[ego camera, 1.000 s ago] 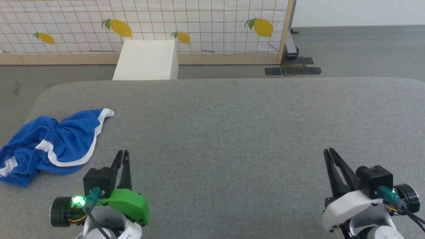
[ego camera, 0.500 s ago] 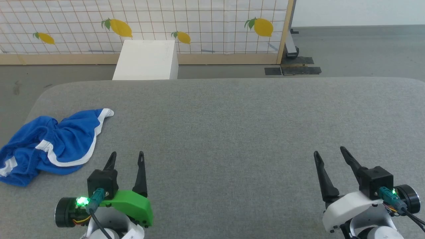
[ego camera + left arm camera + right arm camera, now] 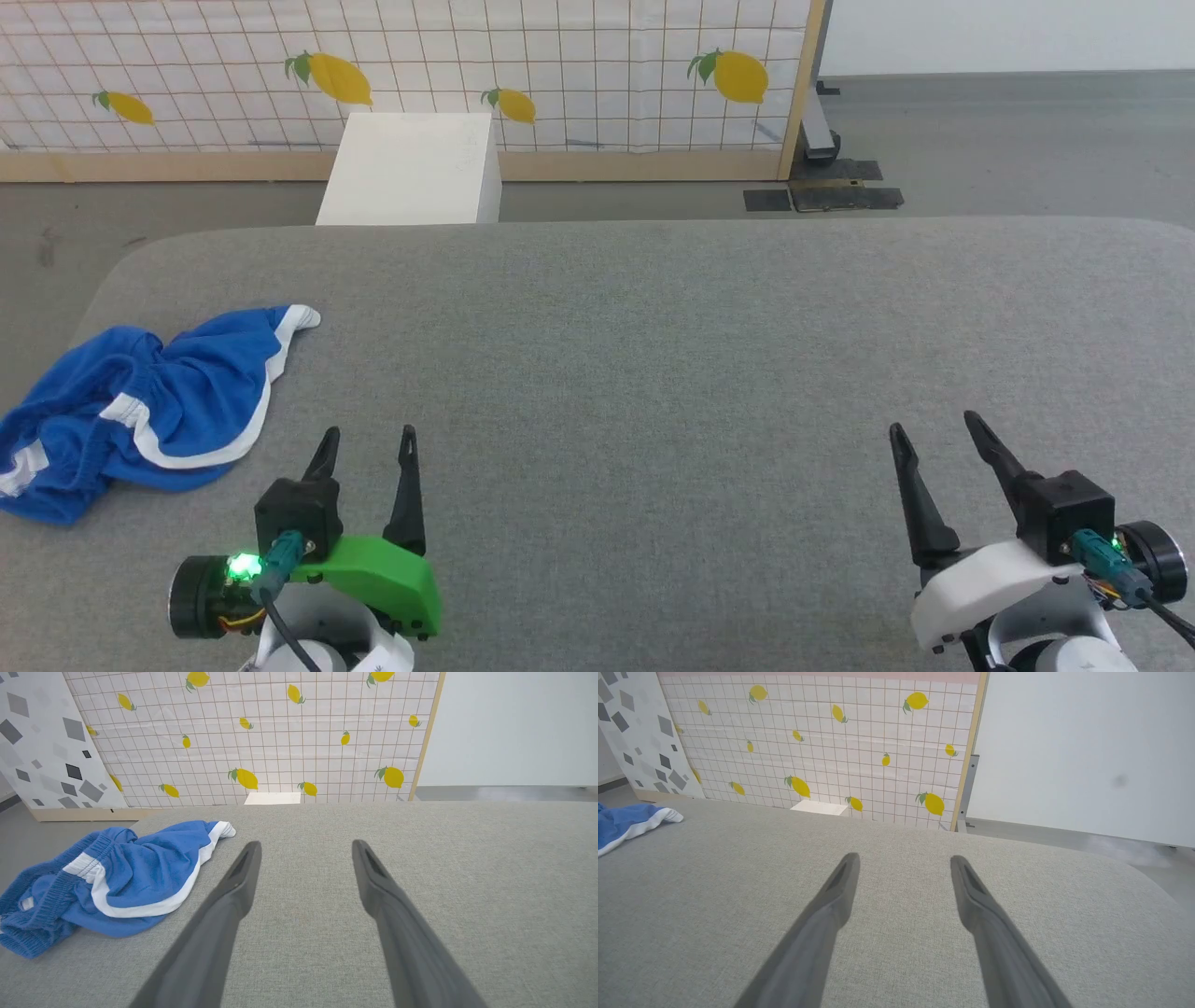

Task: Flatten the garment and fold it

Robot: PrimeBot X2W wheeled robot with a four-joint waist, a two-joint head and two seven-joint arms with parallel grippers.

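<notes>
The blue shorts (image 3: 140, 406) lie crumpled near the left edge of the grey padded table (image 3: 653, 355), white hem trim curling along one leg and the gathered waistband bunched at the left. In the left wrist view the shorts (image 3: 112, 877) sit left of my fingers. My left gripper (image 3: 369, 437) is open, empty, just right of and nearer than the shorts, apart from them. My right gripper (image 3: 934, 425) is open and empty far to the right. A corner of the shorts (image 3: 630, 819) shows at the left edge of the right wrist view.
A white box (image 3: 411, 168) stands on the floor beyond the table's far edge. Behind it is a lemon-patterned tiled panel (image 3: 560, 65) with a wooden frame. The table's left edge runs close to the shorts.
Both grippers went from shut to open over the last second. The left gripper also shifted slightly right; the shorts have not moved.
</notes>
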